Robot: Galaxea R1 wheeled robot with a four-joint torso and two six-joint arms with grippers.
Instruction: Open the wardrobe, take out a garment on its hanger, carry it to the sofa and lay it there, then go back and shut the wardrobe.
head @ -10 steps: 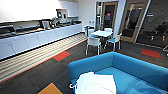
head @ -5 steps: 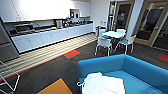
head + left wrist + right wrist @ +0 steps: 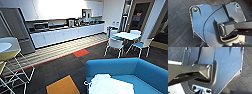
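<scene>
The bright blue sofa (image 3: 140, 71) stands at the lower right of the head view, with its curved back toward the room. The white garment (image 3: 110, 85) lies crumpled on the sofa's seat at the near left end. In the left wrist view my dark base plate (image 3: 201, 21) hangs over grey carpet. The right wrist view shows the same kind of plate (image 3: 226, 63) above dark carpet.
A long white kitchen counter (image 3: 65, 35) and a steel fridge (image 3: 17, 30) line the far wall. A white table with teal-seated chairs (image 3: 127, 41) stands at the right. A yellow wire-legged stool (image 3: 10, 62) is close at the left. Orange carpet tiles (image 3: 62, 86) lie beside the sofa.
The camera has turned left: the sofa and the table have slid toward the right and the sofa lower. The fridge and the yellow stool have come in at the left.
</scene>
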